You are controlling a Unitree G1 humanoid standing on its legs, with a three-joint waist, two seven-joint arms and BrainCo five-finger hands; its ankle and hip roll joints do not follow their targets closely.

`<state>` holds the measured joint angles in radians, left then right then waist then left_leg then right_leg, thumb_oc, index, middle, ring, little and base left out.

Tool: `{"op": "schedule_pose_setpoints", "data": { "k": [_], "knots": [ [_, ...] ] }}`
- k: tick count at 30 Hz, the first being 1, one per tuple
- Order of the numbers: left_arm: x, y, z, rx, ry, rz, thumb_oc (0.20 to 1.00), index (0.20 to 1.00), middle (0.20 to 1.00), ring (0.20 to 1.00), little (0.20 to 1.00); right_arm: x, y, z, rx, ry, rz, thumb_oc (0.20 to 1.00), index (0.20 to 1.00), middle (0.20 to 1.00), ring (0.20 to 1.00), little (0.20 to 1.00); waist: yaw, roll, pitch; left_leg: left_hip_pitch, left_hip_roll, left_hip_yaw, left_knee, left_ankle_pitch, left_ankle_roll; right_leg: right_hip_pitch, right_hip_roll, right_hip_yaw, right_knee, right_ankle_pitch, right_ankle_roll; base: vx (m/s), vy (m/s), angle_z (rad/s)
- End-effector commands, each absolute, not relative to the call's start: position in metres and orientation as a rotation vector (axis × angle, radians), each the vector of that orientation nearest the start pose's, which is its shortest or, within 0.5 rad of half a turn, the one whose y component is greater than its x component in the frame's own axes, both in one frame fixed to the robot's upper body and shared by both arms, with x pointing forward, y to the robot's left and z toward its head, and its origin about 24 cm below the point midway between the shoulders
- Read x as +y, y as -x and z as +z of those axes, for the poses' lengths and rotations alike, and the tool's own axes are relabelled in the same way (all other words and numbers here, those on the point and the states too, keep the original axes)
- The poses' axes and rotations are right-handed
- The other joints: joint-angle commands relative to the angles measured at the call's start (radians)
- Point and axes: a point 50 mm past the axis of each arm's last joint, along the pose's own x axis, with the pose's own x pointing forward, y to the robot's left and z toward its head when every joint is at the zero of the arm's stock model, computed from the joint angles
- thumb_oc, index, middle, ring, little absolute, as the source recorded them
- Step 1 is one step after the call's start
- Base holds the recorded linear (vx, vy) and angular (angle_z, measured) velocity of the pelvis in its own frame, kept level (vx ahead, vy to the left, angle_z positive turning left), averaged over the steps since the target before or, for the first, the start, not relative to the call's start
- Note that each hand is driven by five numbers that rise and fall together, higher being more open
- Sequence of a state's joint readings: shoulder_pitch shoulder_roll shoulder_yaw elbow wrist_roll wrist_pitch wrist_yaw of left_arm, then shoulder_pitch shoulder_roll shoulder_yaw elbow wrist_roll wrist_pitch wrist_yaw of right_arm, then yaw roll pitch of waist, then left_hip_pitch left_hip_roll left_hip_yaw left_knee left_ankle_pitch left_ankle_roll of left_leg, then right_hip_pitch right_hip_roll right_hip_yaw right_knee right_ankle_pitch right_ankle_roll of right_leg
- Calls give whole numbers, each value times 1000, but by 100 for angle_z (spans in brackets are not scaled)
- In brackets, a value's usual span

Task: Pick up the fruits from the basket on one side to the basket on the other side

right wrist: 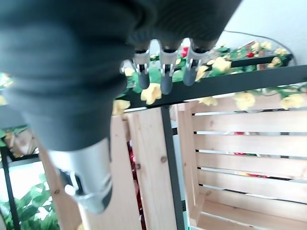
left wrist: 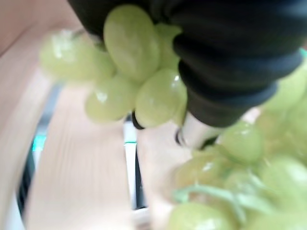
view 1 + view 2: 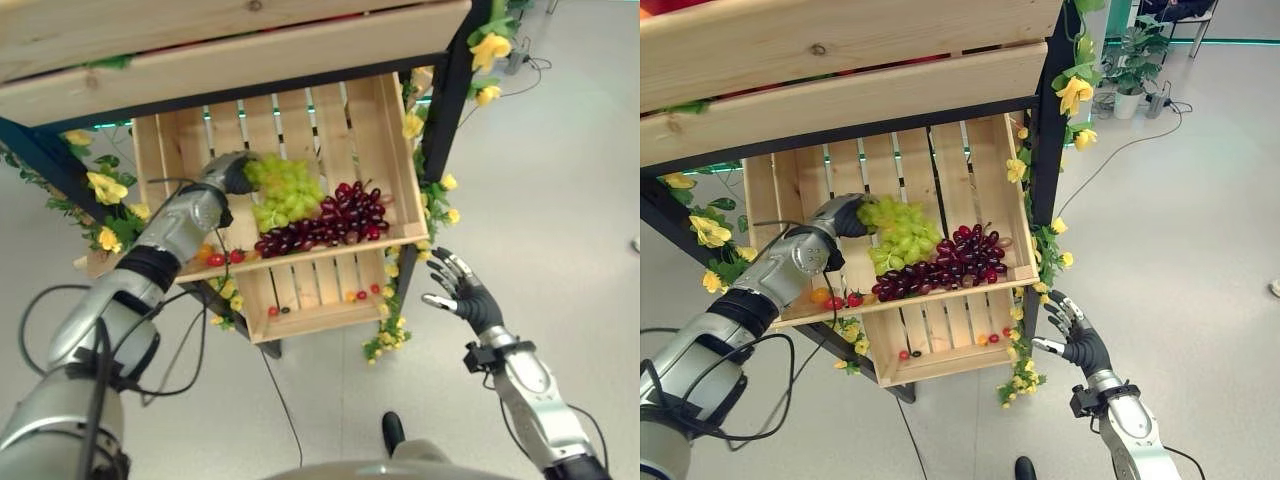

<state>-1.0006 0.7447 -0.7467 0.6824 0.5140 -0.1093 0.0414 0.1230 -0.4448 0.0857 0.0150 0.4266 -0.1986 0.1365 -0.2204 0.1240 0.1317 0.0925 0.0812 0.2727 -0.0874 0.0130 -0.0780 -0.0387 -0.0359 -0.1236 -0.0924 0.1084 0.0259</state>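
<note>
left hand (image 3: 232, 172) inside middle crate (image 3: 395, 150), at 9 o'clock of green grapes (image 3: 285, 192), touching the bunch; wrist view shows grapes pressed against the cover, grip can't be told. dark red grapes (image 3: 330, 222) at 4 o'clock of green bunch, touching it. right hand (image 3: 462, 289) beside the shelf frame (image 3: 442, 110), released, fingers spread, holding nothing.
</note>
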Motion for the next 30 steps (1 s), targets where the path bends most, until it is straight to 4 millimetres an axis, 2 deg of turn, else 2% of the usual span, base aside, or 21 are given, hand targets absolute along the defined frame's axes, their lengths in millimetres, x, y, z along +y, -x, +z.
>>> {"op": "schedule_pose_setpoints", "data": {
  "k": [1, 7, 12, 16, 20, 22, 27, 30],
  "knots": [
    [181, -396, 222, -387, -1892, -203, 1000, 1000, 1000, 1000, 1000, -219, -226, 67, -176, -11, 180, 1000, 1000, 1000, 1000, 1000, 19, -51, -30, 11, -5, -20, 16, -8, -16, 47, -70, -42, 5, -84, 147, 0, 0, 0],
    [174, -393, 222, -431, -2042, -260, 1000, 1000, 1000, 1000, 1000, -219, -226, 66, -172, -13, 185, 1000, 1000, 1000, 1000, 1000, 24, -51, -36, 15, -4, -23, 16, -14, -15, 54, -70, -53, 5, -87, 147, 0, 0, 0],
    [174, -392, 224, -449, -2015, -257, 1000, 1000, 1000, 1000, 1000, -217, -226, 66, -175, -12, 197, 1000, 1000, 1000, 1000, 1000, 29, -53, -41, 16, -3, -26, 11, -13, -14, 58, -69, -62, 5, -90, 146, 4, -5, 3],
    [174, -389, 226, -461, -1963, -251, 1000, 1000, 1000, 1000, 1000, -218, -226, 68, -183, -11, 196, 1000, 1000, 1000, 1000, 1000, 35, -55, -43, 17, -5, -36, 13, -15, -13, 64, -72, -73, 5, -92, 144, 10, 1, 7],
    [180, -386, 227, -457, -1830, -207, 1000, 1000, 1000, 1000, 1000, -219, -227, 70, -193, -13, 182, 1000, 1000, 1000, 1000, 1000, 41, -58, -45, 17, -6, -42, 18, -20, -12, 70, -74, -80, 5, -95, 142, 12, -4, 6],
    [186, -382, 234, -467, -1765, -165, 1000, 1000, 1000, 1000, 1000, -220, -226, 70, -198, -22, 168, 1000, 1000, 1000, 1000, 1000, 50, -62, -48, 17, -7, -46, 19, -22, -10, 73, -74, -85, 5, -97, 141, 4, -5, 2],
    [194, -359, 258, -613, -1638, -35, 1000, 1000, 1000, 1000, 1000, -224, -222, 70, -205, -28, 134, 1000, 1000, 1000, 1000, 1000, 78, -76, -54, 12, -5, -60, 27, -26, -10, 80, -73, -97, 5, -104, 134, 7, -12, 3],
    [197, -344, 268, -708, -1623, 50, 1000, 1000, 1000, 1000, 1000, -228, -221, 69, -193, -12, 112, 1000, 1000, 1000, 1000, 1000, 92, -83, -60, 13, -3, -72, 29, -32, -9, 90, -72, -107, 5, -110, 127, 17, -9, 13]
  ]
}}
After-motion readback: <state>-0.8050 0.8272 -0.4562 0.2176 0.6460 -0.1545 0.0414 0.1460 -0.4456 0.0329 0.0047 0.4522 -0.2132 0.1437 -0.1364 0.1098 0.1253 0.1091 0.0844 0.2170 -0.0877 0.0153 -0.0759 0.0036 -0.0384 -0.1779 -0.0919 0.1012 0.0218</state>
